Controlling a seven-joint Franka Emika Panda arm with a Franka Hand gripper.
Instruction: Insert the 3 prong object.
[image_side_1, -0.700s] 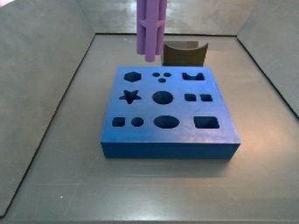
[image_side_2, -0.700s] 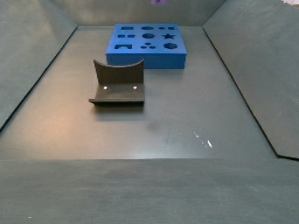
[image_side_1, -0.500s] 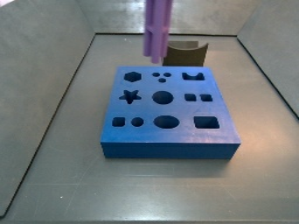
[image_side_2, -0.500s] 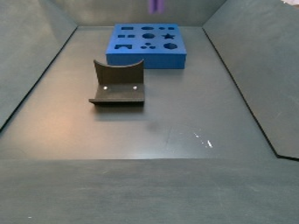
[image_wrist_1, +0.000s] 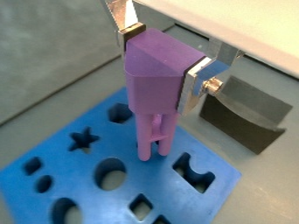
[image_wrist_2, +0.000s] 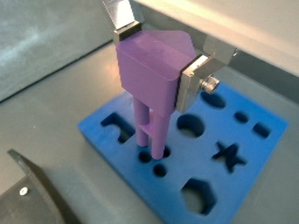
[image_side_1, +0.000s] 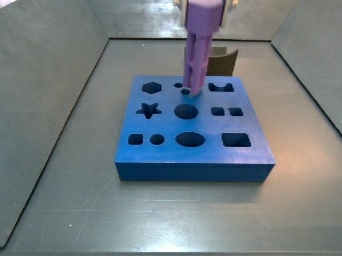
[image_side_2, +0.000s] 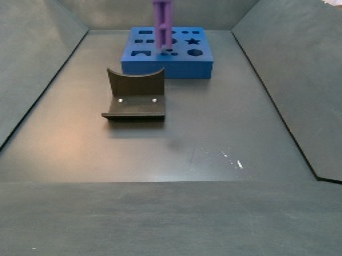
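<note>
The tool (image_wrist_1: 162, 61) hangs over the blue block (image_side_1: 189, 140), its silver fingers (image_wrist_2: 197, 72) pinched on the broad head of the purple three-prong piece (image_wrist_1: 158, 83). The piece stands upright, prongs down, their tips at the small round holes (image_wrist_2: 153, 156) near the block's back edge; in one wrist view the tips look to be still above the block, not in the holes. The block sits on the grey tabletop (image_side_2: 201, 130), with the dark fixture (image_side_2: 134, 96) standing apart from it. The piece looks like rigid, light moulded plastic, smooth enough to slip under a loose grip. Its thin prongs could probably bend or jam if pushed off-line, so the flat sides of the thick head seem the right place to hold it.
</note>
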